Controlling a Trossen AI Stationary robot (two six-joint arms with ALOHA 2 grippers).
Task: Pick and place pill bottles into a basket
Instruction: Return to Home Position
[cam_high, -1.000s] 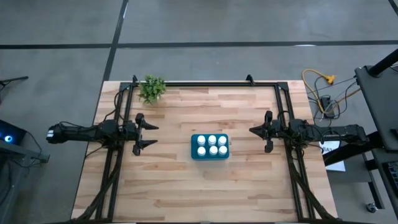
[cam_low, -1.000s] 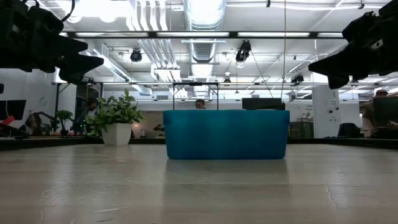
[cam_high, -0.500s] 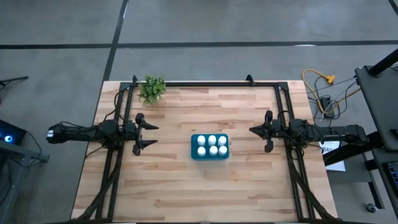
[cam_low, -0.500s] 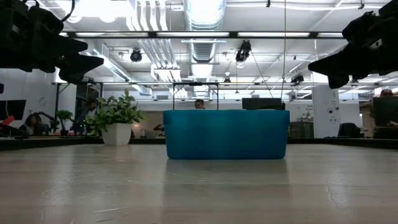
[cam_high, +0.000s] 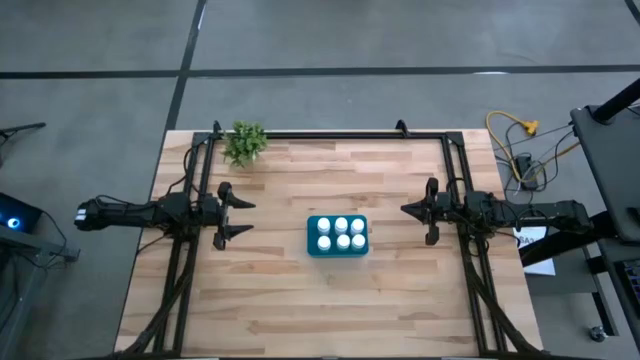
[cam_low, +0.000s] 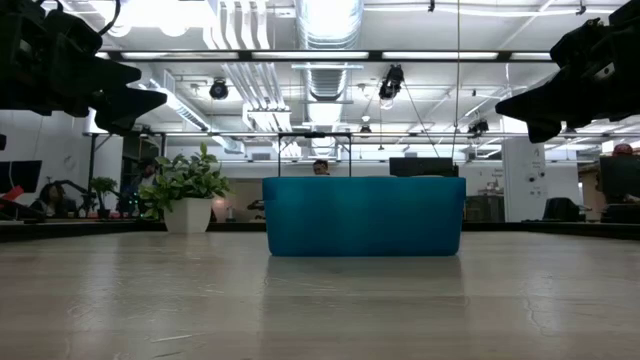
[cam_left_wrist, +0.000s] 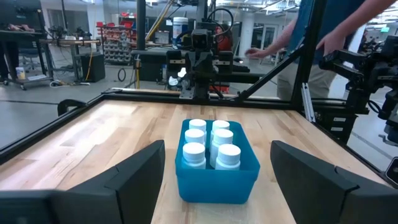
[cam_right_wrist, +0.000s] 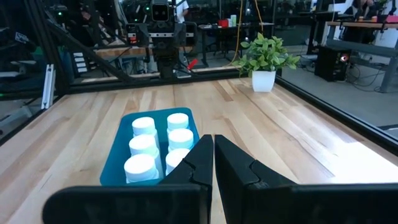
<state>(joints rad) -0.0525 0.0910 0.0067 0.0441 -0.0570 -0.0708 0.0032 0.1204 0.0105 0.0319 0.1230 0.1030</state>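
The teal-blue basket (cam_high: 338, 236) stands on the wooden table near its middle, and several white pill bottles (cam_high: 340, 234) stand upright inside it in two rows. It also shows in the low view (cam_low: 363, 216), the left wrist view (cam_left_wrist: 216, 176) and the right wrist view (cam_right_wrist: 118, 160). My left gripper (cam_high: 236, 216) hovers open and empty to the basket's left. My right gripper (cam_high: 408, 210) hovers shut and empty to the basket's right (cam_right_wrist: 213, 155).
A small green plant in a white pot (cam_high: 245, 142) stands at the table's far left corner. Dark frame rails (cam_high: 330, 134) run along the far edge and down both sides. A person (cam_left_wrist: 323, 37) stands beyond the table's right side.
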